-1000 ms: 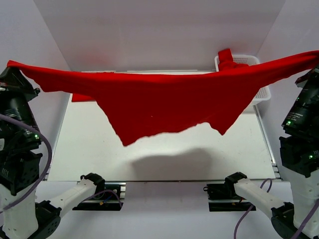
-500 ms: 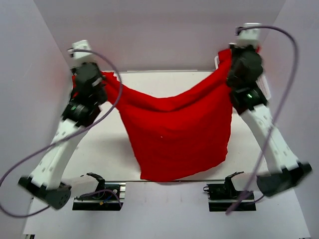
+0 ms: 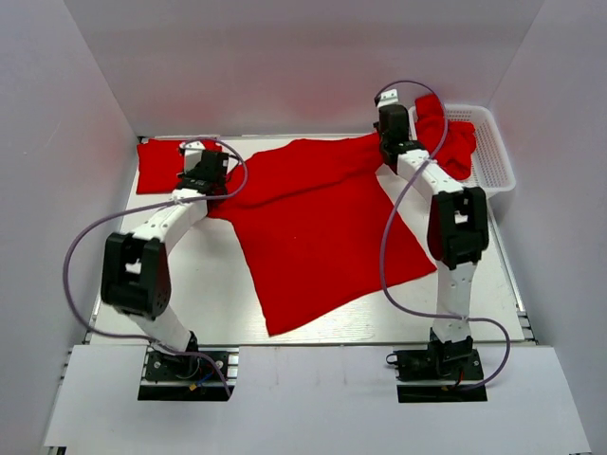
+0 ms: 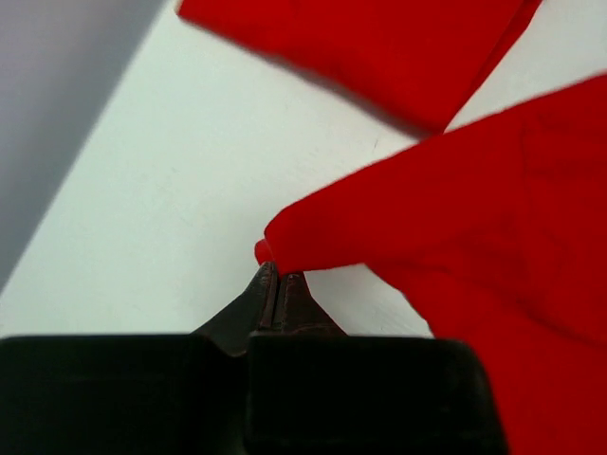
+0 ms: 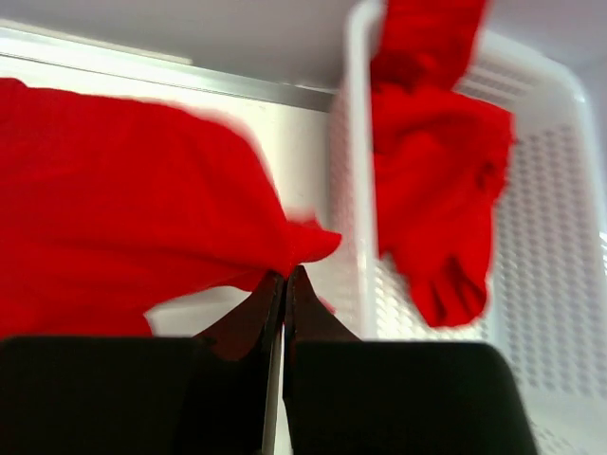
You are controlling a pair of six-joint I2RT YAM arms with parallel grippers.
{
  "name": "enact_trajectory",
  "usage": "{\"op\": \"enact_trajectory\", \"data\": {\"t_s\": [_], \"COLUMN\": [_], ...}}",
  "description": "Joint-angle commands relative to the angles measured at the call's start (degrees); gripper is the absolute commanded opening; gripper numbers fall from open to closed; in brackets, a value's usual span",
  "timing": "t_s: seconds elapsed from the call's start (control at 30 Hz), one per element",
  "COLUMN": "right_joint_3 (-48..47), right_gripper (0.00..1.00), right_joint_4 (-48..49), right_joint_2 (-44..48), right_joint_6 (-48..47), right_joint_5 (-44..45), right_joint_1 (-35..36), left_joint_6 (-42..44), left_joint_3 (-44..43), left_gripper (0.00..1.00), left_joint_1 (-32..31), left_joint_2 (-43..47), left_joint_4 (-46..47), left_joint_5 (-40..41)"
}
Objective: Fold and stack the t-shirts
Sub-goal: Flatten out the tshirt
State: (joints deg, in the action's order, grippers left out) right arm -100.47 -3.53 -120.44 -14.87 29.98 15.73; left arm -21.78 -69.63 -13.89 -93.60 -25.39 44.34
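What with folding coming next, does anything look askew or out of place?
The spread t-shirt lies skewed on the table, its near hem slanting. A second t-shirt sits crumpled in the white basket.

Left arm [image 3: 171, 213]: white moulded link shells; one bulky black joint housing [image 3: 133, 275] between the links; black wrist section; pale lilac-grey cable [image 3: 66, 270] in a wide loop outside the arm; black base plate [image 3: 185, 365] at the near table edge, with thin wiring on it.
Right arm [image 3: 453, 284]: same white shells; matching black elbow housing [image 3: 458, 227]; lilac-grey lead [image 3: 382, 251] of the same kind; black mounting plate [image 3: 436, 365] at the near edge.
Left gripper [image 4: 278, 275]: two slim, tapered dark fingers [image 4: 251, 303] with a brownish tint; plain matt black block body behind them.
Right gripper [image 5: 284, 277]: same dark tapered form; same black block body.
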Motion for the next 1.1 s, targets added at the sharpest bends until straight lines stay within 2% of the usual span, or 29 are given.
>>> {"op": "enact_trajectory", "data": {"t_s": [0.0,0.1,0.33,0.37,0.4,0.43,0.53,0.57,0.6,0.63,0.7,0.73,0.8,0.9,1.0,1.07], "right_joint_3": [-8.1,-12.6,-20.5,-21.3,-22.0,-22.7,-25.8,-25.8,-25.7,-25.7,-25.3,-24.0,-21.7,-19.2,-17.4,-12.1], "right_gripper": [0.00,0.00,0.00,0.00,0.00,0.01,0.13,0.19,0.37,0.49,0.71,0.90,0.90,0.90,0.90,0.90], "right_joint_4": [0.5,-1.1,-0.8,-0.5,-0.3,0.1,0.6,0.6,0.6,0.5,0.2,0.1,-0.1,-2.3,-10.5,-17.3], "right_joint_2": [-1.3,-5.1,-12.6,-14.8,-14.8,-16.1,-18.4,-18.4,-18.3,-18.4,-17.1,-15.8,-13.0,-6.8,-1.8,0.9], "right_joint_6": [0.6,0.4,-1.1,-1.4,-2.1,-2.5,-3.7,-3.9,-3.8,-3.7,-3.6,-3.3,-1.7,0.6,5.8,9.1], "right_joint_5": [-3.7,-5.6,-7.3,-7.2,-7.0,-6.7,-5.1,-4.8,-4.1,-2.9,-2.4,-2.2,-2.7,-7.8,-12.8,-18.3], "right_joint_1": [0.1,0.1,0.3,0.0,0.2,0.2,0.1,0.0,0.0,0.2,0.2,0.2,0.3,0.4,0.9,1.1], "left_joint_6": [-3.3,-4.9,-5.5,-6.2,-7.0,-7.5,-9.2,-9.7,-9.7,-9.2,-9.2,-8.6,-5.5,0.7,5.1,9.2], "left_joint_3": [-0.6,-3.0,-4.5,-5.2,-6.1,-7.1,-11.6,-13.5,-14.5,-15.6,-19.6,-21.1,-25.1,-27.5,-28.2,-27.7], "left_gripper": [0.00,0.00,0.00,0.06,0.16,0.32,0.58,0.77,0.87,1.00,1.00,1.00,1.00,1.00,1.00,1.00], "left_joint_1": [1.1,1.8,2.9,3.4,3.4,3.4,4.0,4.0,4.0,4.0,4.0,4.0,3.4,3.4,2.8,2.8], "left_joint_2": [-3.9,-8.3,-10.3,-11.1,-11.1,-11.9,-12.4,-12.4,-11.8,-11.3,-9.8,-9.8,-8.5,-8.5,-9.3,-11.8], "left_joint_4": [0.2,-3.2,-3.1,-5.6,-5.6,-8.6,-15.9,-17.4,-18.8,-20.0,-24.0,-25.1,-26.6,-21.5,-13.2,-8.9], "left_joint_5": [-3.3,-3.3,-5.0,-5.0,-5.0,-5.0,-5.6,-5.6,-5.6,-6.4,-7.0,-7.0,-7.0,-11.2,-21.2,-29.9]}}
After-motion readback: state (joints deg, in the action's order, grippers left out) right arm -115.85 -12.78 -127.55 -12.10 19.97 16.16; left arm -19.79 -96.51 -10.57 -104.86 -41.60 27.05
